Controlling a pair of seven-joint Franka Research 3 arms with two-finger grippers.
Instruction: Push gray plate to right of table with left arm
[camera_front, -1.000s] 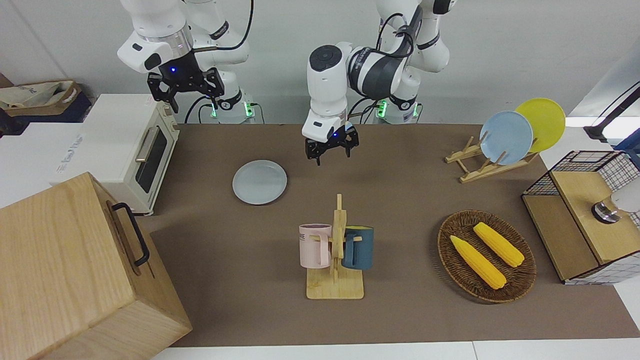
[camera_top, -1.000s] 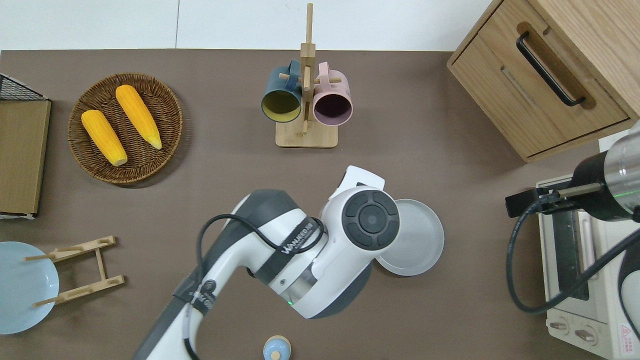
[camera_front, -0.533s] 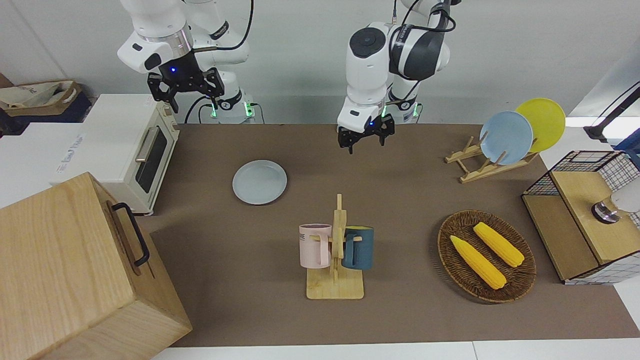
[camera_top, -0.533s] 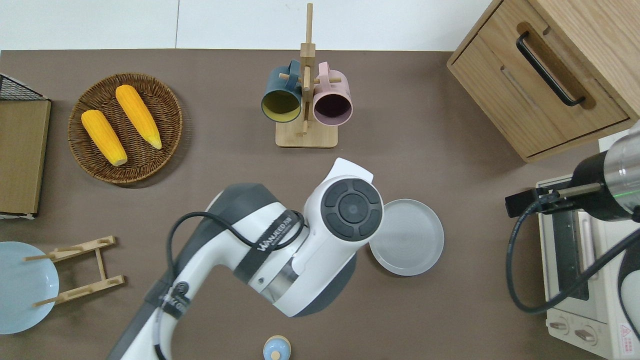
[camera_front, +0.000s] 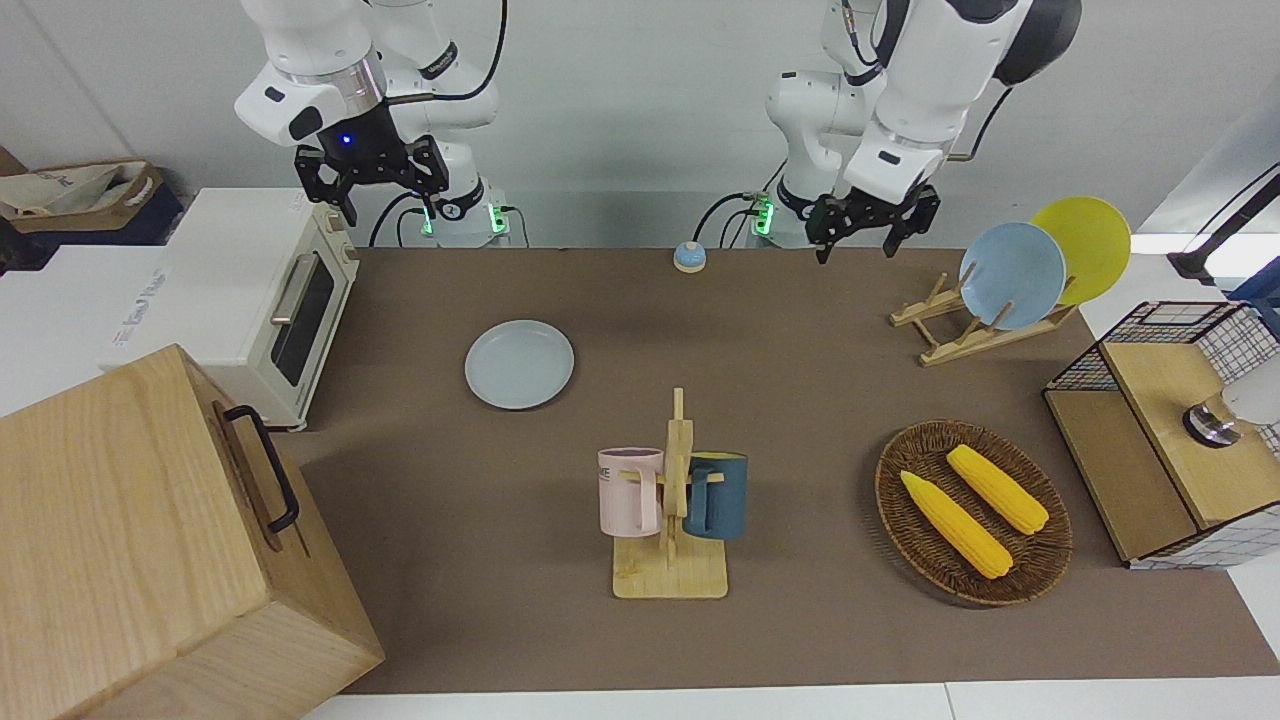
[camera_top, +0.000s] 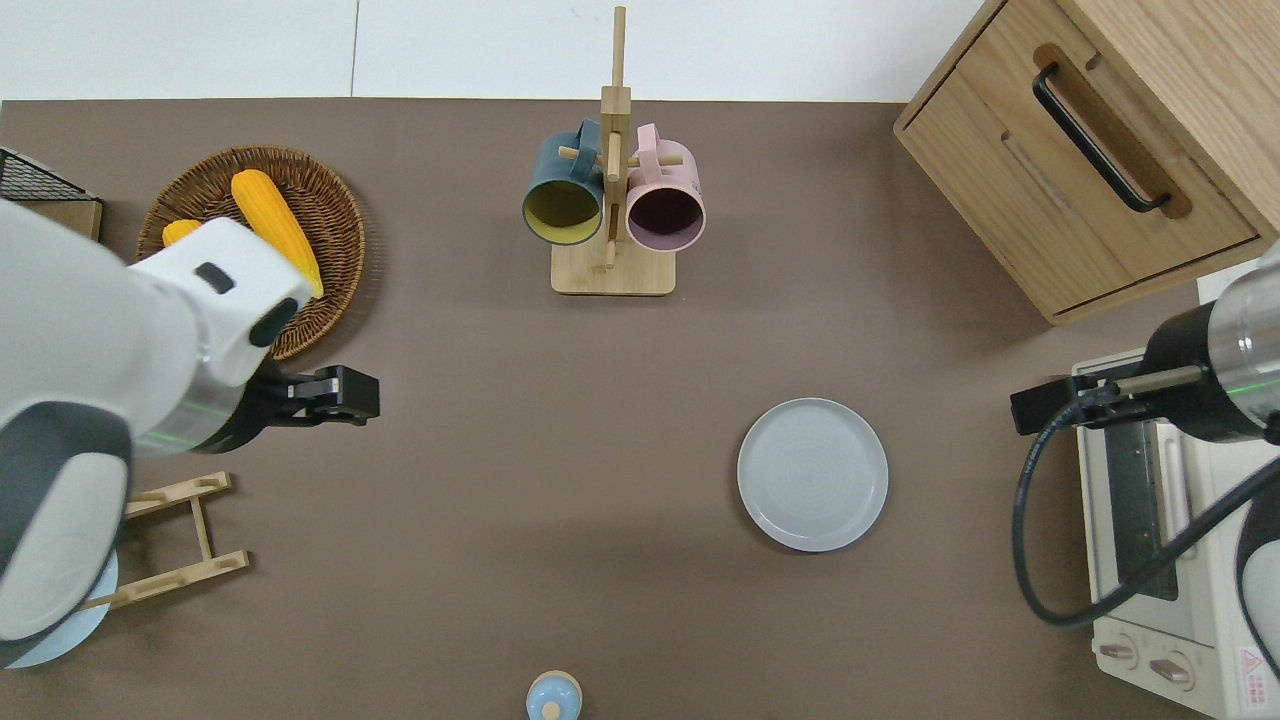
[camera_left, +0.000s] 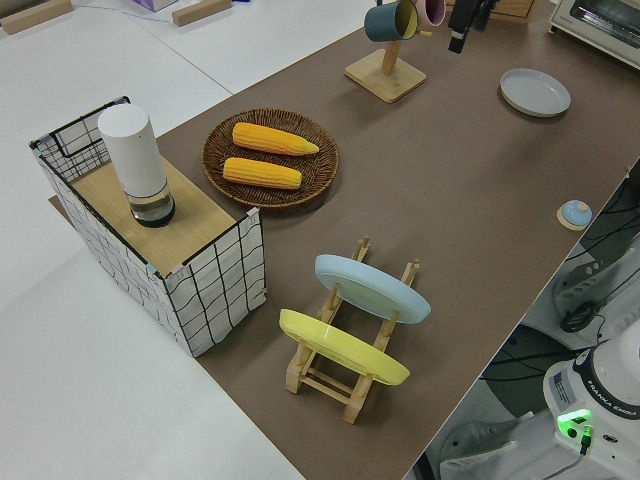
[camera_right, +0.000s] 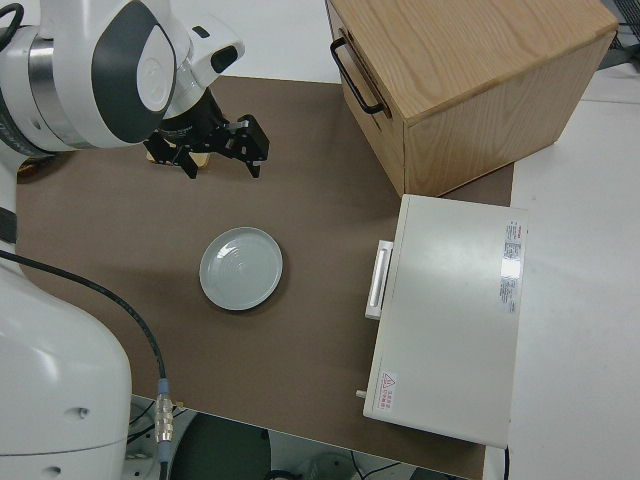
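My left gripper (camera_front: 858, 238) hangs in the air with its fingers spread apart and nothing between them; seen from above, it is over bare table (camera_front: 450, 480) beside the wicker basket (camera_front: 1040, 560), toward my left arm's end. My left arm (camera_front: 930, 70) rises steeply from it, and none of it touches anything on the table. The gray plate (camera_front: 519, 364) lies flat on the table, well apart from that gripper, toward the right arm's end. It is near the toaster oven (camera_front: 260, 300) but not touching it, and nearer to me than the mug rack (camera_front: 670, 575). That rack stands upright with a pink mug (camera_front: 628, 490) and a dark blue mug (camera_front: 718, 495) hung on either side of its post. The plate is empty and its low rim shows all the way round. Two corn cobs (camera_front: 958, 522) lie side by side in the basket. A blue plate (camera_front: 1012, 275) and a yellow plate (camera_front: 1090, 245) lean in a wooden plate rack (camera_front: 950, 335) near the table edge closest to me. A small blue bell (camera_front: 689, 257) sits at that same edge, about midway along the table. A wooden cabinet (camera_front: 150, 540) with a black handle stands beside the toaster oven, farther from me. My right arm is parked, and the fingers of my right gripper (camera_front: 370, 190) are spread too, holding nothing.
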